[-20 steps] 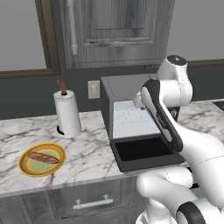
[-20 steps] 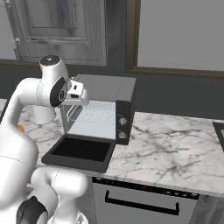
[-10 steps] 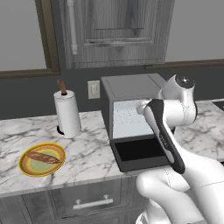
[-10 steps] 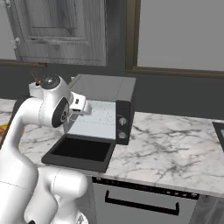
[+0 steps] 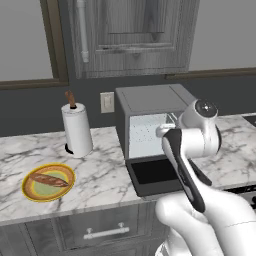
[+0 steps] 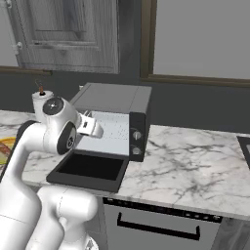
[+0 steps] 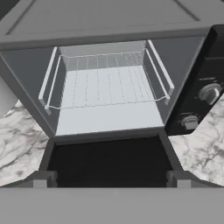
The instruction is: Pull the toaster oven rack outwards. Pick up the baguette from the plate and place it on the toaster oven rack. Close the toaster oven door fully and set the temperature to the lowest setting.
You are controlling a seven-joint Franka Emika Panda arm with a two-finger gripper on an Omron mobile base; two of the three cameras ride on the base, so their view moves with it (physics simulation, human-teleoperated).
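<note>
The toaster oven (image 5: 150,102) (image 6: 114,97) stands open on the marble counter, its door (image 7: 109,159) (image 5: 152,175) (image 6: 90,168) lying flat toward me. The wire rack (image 7: 105,85) sits inside the light cavity, its front edge short of the opening. My gripper (image 7: 111,180) hovers open above the flat door, close to the oven mouth, nothing between its fingertips (image 7: 46,178). Two knobs (image 7: 209,92) sit on the right panel. The baguette (image 5: 48,179) lies on the yellow plate (image 5: 27,187) far to the left of the oven.
A white paper towel roll (image 5: 77,130) stands between the plate and the oven. Grey cabinet doors (image 5: 130,35) hang above. Bare marble counter (image 6: 195,161) stretches right of the oven. A drawer handle (image 5: 105,232) sits below the counter edge.
The arm has folded lower and drawn back from the oven mouth, so the hand now sits above the flat door. The oven, rack and baguette have not moved.
</note>
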